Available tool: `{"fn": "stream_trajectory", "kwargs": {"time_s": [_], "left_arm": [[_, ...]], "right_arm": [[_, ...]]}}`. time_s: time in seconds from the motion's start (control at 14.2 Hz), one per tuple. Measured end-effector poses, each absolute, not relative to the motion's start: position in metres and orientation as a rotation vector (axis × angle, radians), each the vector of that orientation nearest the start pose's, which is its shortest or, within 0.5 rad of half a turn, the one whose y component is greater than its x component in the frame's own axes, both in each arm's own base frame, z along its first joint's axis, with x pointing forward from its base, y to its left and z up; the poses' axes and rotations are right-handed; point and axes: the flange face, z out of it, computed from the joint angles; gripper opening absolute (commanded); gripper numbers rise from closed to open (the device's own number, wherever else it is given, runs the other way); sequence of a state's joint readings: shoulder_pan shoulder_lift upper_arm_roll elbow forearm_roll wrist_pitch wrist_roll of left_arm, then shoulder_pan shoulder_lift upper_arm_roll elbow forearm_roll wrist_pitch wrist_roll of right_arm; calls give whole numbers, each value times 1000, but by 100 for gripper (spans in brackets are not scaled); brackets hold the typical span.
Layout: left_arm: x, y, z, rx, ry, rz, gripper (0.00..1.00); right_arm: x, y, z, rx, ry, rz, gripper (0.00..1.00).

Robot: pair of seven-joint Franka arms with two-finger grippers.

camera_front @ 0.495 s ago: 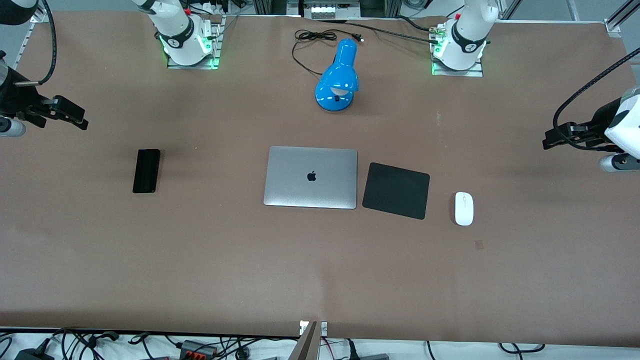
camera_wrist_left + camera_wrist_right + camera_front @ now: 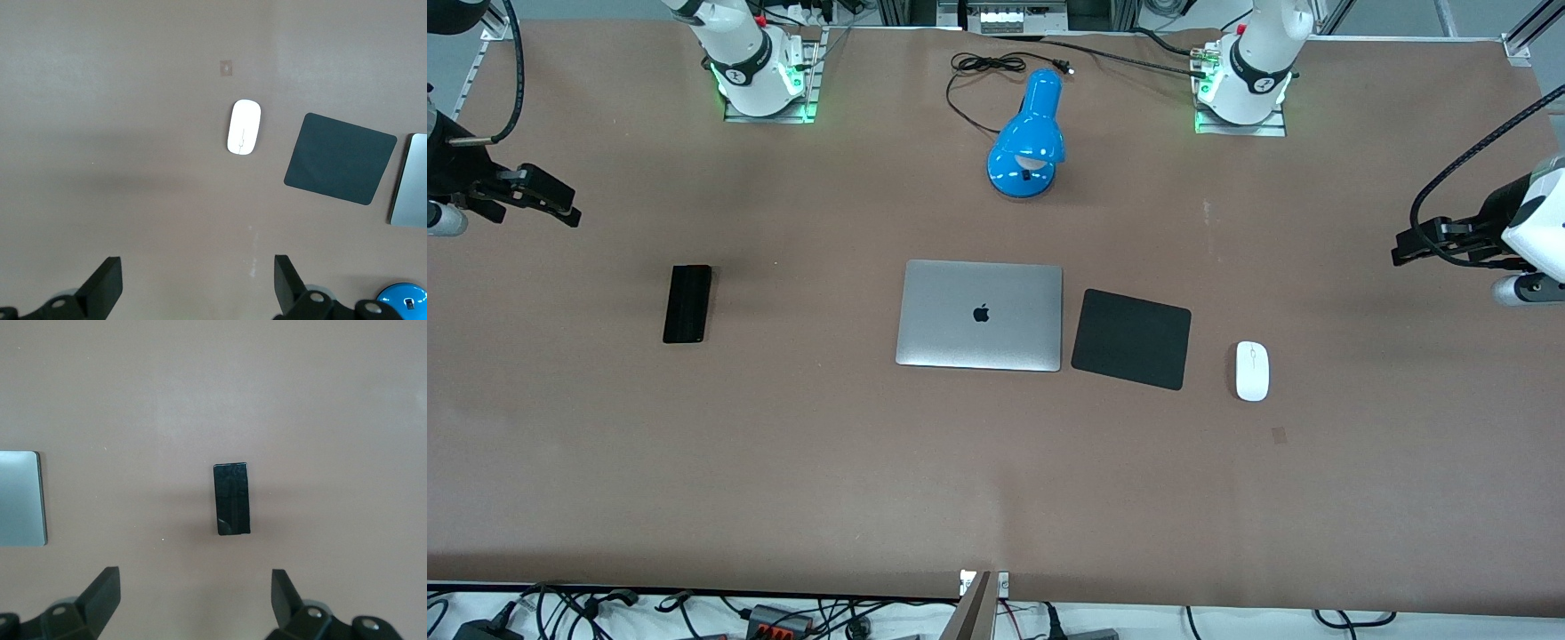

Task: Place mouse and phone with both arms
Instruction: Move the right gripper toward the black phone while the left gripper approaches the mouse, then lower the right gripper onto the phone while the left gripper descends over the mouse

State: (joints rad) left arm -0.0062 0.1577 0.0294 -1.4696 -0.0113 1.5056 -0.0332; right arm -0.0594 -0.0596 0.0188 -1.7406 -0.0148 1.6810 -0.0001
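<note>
The white mouse (image 2: 1252, 371) lies on the table beside the black mouse pad (image 2: 1131, 339), toward the left arm's end; it also shows in the left wrist view (image 2: 243, 127). The black phone (image 2: 687, 303) lies flat toward the right arm's end and shows in the right wrist view (image 2: 231, 498). My left gripper (image 2: 1405, 247) is open and empty, up in the air over the table's left-arm end (image 2: 198, 280). My right gripper (image 2: 569, 210) is open and empty, up over the table's right-arm end (image 2: 195, 595).
A closed silver laptop (image 2: 980, 315) lies at the table's middle, next to the mouse pad. A blue desk lamp (image 2: 1029, 140) with a black cord (image 2: 978, 67) stands farther from the front camera, between the arm bases.
The right gripper has barely moved. The left arm, mouse and phone have not moved.
</note>
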Motion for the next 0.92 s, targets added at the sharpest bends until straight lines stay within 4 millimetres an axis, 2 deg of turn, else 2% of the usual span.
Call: {"fn": "stream_trajectory", "kwargs": {"time_s": [0.07, 0.21, 0.49, 0.71, 0.92], "left_arm": [[594, 6, 574, -3140, -75, 199, 100], [600, -2, 556, -3135, -53, 249, 100], [623, -6, 498, -3120, -44, 361, 100], [653, -9, 417, -3111, -36, 403, 100], [672, -30, 329, -3098, 11, 445, 100]], "right_arm": [[542, -23, 586, -3157, 60, 2, 100], [543, -22, 581, -3157, 57, 16, 100], [552, -22, 559, -3154, 56, 75, 100], [567, -23, 522, -3151, 55, 120, 100], [581, -27, 464, -3149, 58, 191, 100]]}}
